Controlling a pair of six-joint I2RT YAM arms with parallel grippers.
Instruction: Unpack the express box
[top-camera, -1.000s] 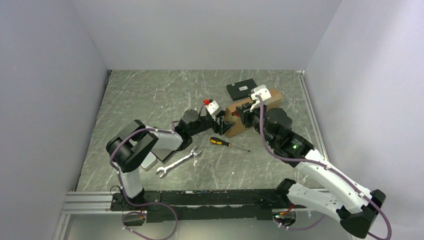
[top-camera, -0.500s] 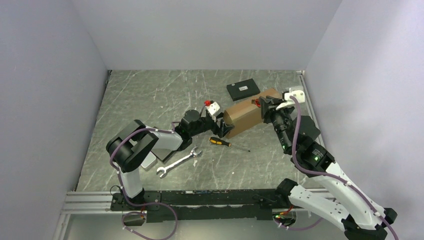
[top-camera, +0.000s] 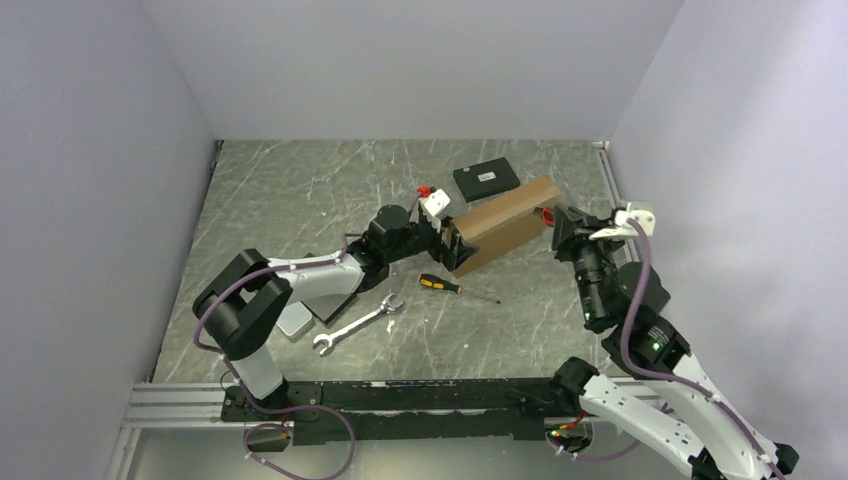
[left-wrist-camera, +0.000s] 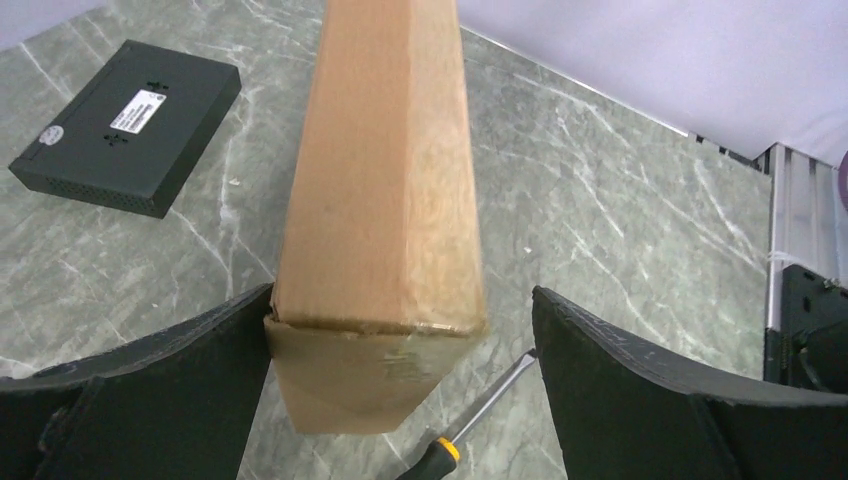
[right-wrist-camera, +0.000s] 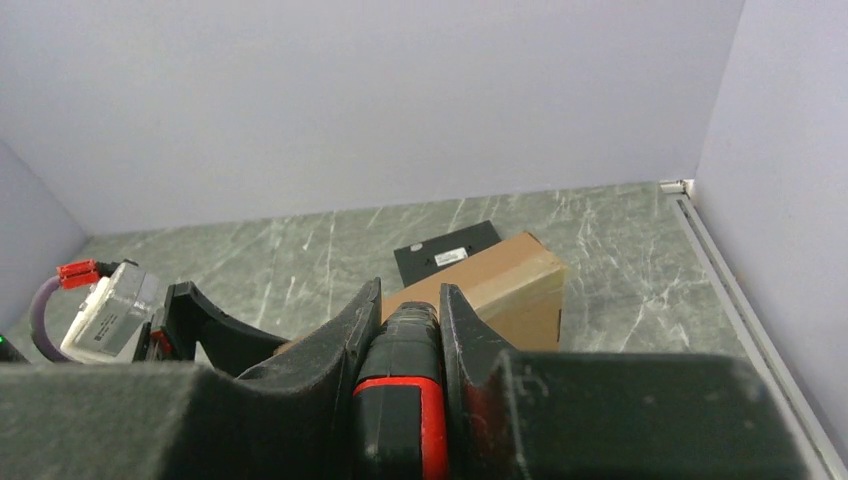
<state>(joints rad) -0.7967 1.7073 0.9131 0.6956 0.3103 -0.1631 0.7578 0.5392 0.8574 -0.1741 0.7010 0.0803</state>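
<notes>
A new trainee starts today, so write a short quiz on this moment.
1. True or false: the left gripper is clamped shut on the express box.
2. Which lies nearest the wrench? A black labelled box; B screwdriver; C express box.
3. Fill in: the right gripper is shut on a black and ____ tool.
Key: 1 false, its jaws stand open; 2 B; 3 red.

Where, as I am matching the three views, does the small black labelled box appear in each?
Top external: black box far centre-right, beyond the express box.
Left wrist: black box upper left, left of the express box.
Right wrist: black box centre, behind the express box.
Shared landmark: the express box.
</notes>
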